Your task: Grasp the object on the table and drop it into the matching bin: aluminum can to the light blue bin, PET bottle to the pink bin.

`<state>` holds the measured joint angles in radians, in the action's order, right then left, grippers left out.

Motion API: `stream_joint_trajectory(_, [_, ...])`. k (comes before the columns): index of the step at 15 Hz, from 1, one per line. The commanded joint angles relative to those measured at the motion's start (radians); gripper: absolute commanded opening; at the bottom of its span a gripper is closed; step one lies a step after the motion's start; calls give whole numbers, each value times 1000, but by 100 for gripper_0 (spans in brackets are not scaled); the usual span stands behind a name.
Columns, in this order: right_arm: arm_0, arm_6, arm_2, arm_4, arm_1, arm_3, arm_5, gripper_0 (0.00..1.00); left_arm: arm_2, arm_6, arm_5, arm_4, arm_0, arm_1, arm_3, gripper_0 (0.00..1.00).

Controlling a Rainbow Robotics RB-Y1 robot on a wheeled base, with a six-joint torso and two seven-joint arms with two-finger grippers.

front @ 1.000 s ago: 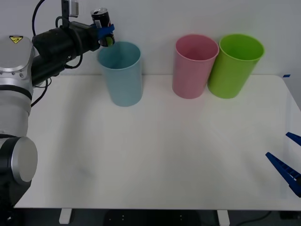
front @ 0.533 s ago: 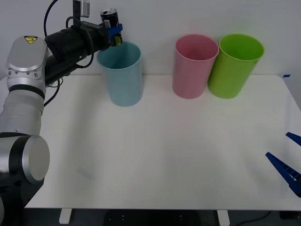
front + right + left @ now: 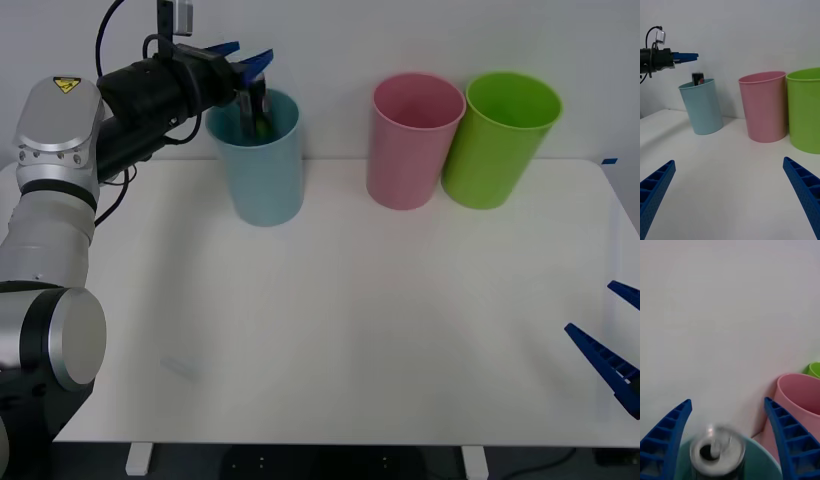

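The aluminum can (image 3: 256, 112) was upright at the mouth of the light blue bin (image 3: 262, 175), partly below the rim, its silver top blurred in the left wrist view, and nothing gripped it. Right above it hung the left gripper (image 3: 243, 55), fingers spread wide apart. Beside that bin on the table (image 3: 350, 320) stood the pink bin (image 3: 410, 145), then a lime green bin (image 3: 497, 145). The right gripper (image 3: 612, 335) sat low at the table's right edge, fingers apart too.

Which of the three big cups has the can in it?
The tall light blue plastic bin, under the left gripper's open fingers. The small dark grey can is inside it.
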<state>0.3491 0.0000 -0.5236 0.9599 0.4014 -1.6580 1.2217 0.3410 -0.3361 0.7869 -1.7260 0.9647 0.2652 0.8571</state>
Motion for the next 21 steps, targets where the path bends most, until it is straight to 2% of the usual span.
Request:
stream_joint_trajectory(1, [0,0,0,0,0,0,0,100,3,0,5,16,-4,2,0,100])
stream_joint_trajectory(5, [0,0,0,0,0,0,0,100,1,6,32,77,-21,17,0,100])
stream_joint_trajectory(11, [0,0,0,0,0,0,0,100,-13,46,135,258,-107,104,20,100])
stream_joint_trajectory(17, [0,0,0,0,0,0,0,100,-30,81,178,416,-282,181,161,100])
stream_joint_trajectory(21, [0,0,0,0,0,0,0,100,15,106,279,477,-423,247,253,100])
